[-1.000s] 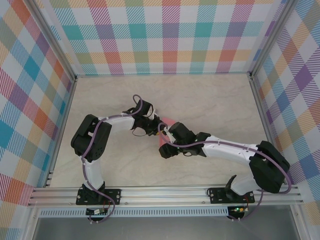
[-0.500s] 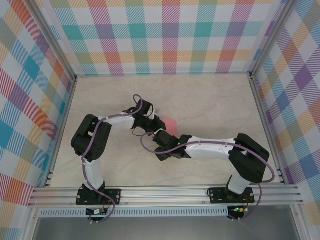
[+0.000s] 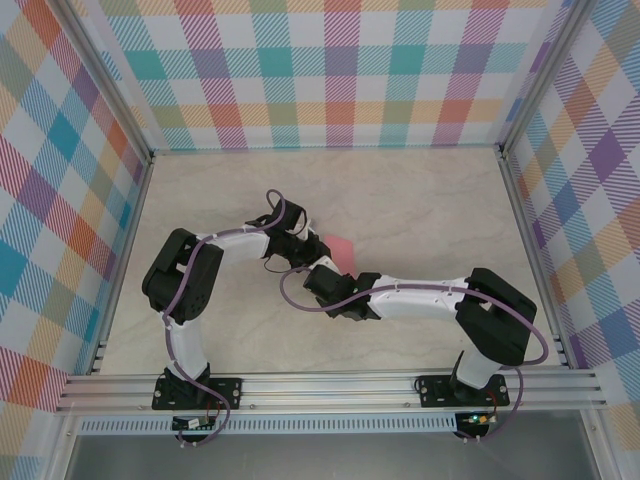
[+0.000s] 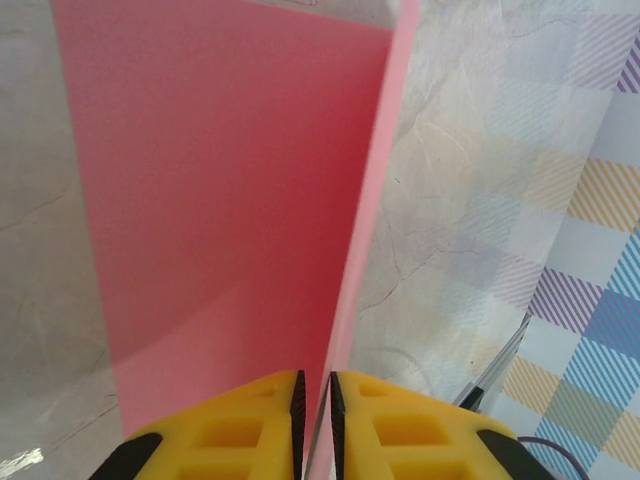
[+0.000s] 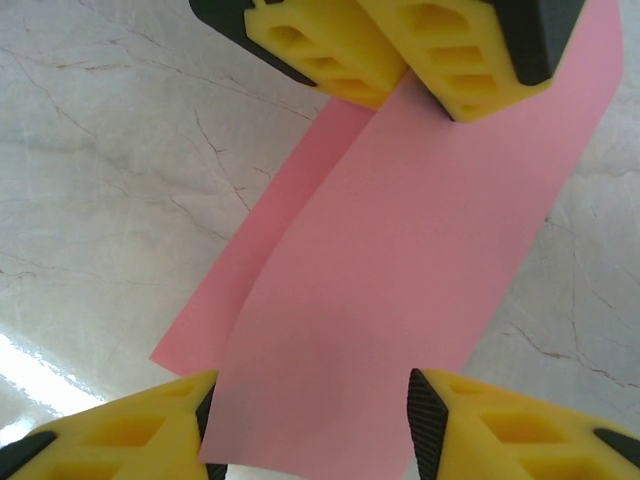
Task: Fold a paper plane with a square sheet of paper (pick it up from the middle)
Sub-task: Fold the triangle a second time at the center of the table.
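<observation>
**A:** Yellow fingers (image 4: 240,435) on the left: how do they stand?

**B:** Pressed almost together. The left gripper (image 4: 313,420) pinches the middle of the square sheet of paper (image 4: 230,200). A raised fold of the sheet runs straight away from the thin slit between the pads.

**A:** And where does the sheet lie?

**B:** Around the middle of the marbled worktop (image 3: 420,200), well apart from all four edges. From above, only a pink corner peeks out between the two wrists. The sheet is folded over on itself. In the right wrist view one layer lies flat on the worktop, and the other lifts off it in a gentle curve.

**A:** Then the right side?

**B:** The right gripper (image 5: 312,430) faces the left one across the sheet, at one end. Its fingers (image 5: 110,435) are about half open, one on each side of the lifted flap, and the flap's end lies in the gap between them. The pads sit just beside the flap's two side edges, but I cannot tell whether they touch it.
</observation>
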You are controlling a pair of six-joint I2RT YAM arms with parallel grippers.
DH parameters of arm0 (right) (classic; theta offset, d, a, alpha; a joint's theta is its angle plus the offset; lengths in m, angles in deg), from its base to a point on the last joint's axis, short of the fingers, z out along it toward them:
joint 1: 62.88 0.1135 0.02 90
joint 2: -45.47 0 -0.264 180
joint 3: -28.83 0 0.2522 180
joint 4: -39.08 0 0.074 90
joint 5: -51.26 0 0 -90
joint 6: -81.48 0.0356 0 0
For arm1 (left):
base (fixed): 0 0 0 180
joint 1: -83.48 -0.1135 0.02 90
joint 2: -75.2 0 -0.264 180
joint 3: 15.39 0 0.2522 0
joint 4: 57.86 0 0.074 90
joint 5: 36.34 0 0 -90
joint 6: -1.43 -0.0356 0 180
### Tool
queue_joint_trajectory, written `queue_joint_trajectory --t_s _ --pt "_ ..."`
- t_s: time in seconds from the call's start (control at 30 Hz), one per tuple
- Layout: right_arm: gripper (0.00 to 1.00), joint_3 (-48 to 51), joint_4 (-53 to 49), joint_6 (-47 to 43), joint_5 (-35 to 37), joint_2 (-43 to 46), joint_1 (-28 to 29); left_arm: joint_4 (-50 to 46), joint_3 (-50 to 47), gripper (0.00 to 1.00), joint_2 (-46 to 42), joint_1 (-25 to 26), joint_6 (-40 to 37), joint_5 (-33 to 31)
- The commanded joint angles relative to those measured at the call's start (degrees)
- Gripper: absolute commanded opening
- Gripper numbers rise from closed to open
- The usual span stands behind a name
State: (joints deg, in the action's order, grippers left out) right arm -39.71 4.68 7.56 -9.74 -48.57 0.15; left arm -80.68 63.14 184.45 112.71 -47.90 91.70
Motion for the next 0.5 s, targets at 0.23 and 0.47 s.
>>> queue_joint_trajectory --t_s 0.23,0.47 --pt "0.22 -0.37 -0.29 2.32 1.68 2.18 0.37 -2.49 2.02 0.19 -0.52 0.47 -1.96 -0.43" --pt "0.07 -1.46 -2.7 6.1 1.77 2.82 0.35 -8.12 1.44 0.32 -5.22 0.47 -3.88 -8.02"
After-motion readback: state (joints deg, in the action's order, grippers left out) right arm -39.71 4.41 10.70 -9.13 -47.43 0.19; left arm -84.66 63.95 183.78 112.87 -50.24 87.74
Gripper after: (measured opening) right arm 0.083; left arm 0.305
